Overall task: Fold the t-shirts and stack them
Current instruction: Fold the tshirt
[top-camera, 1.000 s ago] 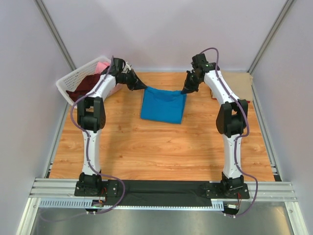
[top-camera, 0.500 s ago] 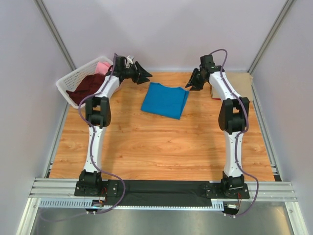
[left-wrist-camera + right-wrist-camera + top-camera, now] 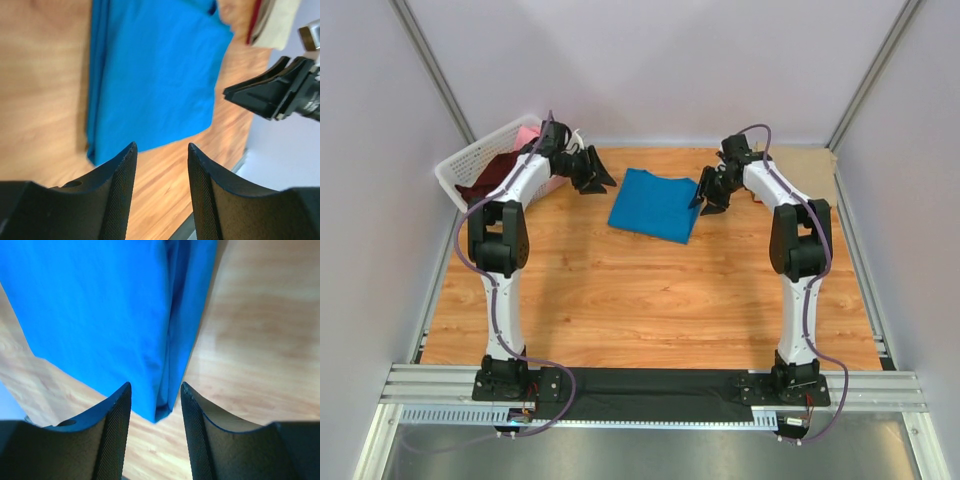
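Note:
A bright blue t-shirt [image 3: 656,205] lies folded flat at the back middle of the wooden table. My left gripper [image 3: 599,182] hovers just off its left edge, jaws open and empty; the left wrist view shows the blue t-shirt [image 3: 150,75] ahead of my left gripper [image 3: 161,145]. My right gripper [image 3: 706,203] hangs at the shirt's right edge, open and holding nothing. In the right wrist view a folded corner of the blue t-shirt [image 3: 165,400] lies under my right gripper [image 3: 155,384]. A dark maroon t-shirt [image 3: 485,186] and a pink t-shirt [image 3: 529,134] lie in the basket.
The white lattice basket [image 3: 453,165] stands at the back left corner. Folded tan and red cloth [image 3: 270,22] lies beyond the blue shirt near the right arm. A tan patch [image 3: 812,168] covers the back right corner. Grey walls close in the table's sides and back.
Both grippers have opened and let go of the blue t-shirt's far corners. They drew back, then came in beside its edges. The shirt has settled flat, slightly turned.

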You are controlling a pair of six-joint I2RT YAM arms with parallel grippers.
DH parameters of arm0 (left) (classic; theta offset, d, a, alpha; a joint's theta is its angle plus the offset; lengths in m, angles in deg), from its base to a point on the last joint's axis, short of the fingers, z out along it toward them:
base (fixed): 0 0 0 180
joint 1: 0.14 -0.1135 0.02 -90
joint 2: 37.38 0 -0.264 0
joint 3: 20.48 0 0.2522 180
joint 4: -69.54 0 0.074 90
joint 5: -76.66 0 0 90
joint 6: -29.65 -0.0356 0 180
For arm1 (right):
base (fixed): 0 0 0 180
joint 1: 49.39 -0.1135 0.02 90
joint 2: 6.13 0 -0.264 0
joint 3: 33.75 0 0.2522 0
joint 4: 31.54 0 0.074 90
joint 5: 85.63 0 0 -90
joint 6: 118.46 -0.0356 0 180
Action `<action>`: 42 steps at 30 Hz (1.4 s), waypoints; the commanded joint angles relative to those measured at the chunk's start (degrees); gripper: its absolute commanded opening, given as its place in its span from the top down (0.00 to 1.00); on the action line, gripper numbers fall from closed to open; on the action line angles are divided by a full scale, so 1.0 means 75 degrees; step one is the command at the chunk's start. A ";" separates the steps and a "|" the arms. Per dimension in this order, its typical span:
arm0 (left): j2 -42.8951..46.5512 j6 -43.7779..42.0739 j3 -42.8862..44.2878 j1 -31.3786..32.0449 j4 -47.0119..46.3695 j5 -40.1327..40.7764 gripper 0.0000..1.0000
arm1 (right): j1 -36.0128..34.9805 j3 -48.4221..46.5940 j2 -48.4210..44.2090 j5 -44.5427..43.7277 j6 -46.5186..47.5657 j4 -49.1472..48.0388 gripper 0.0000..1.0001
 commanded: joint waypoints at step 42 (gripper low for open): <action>0.0880 -0.1448 -0.3179 0.0713 0.0212 0.0257 0.94 | -0.0219 0.4779 -0.1967 0.1435 0.0813 -0.1932 0.99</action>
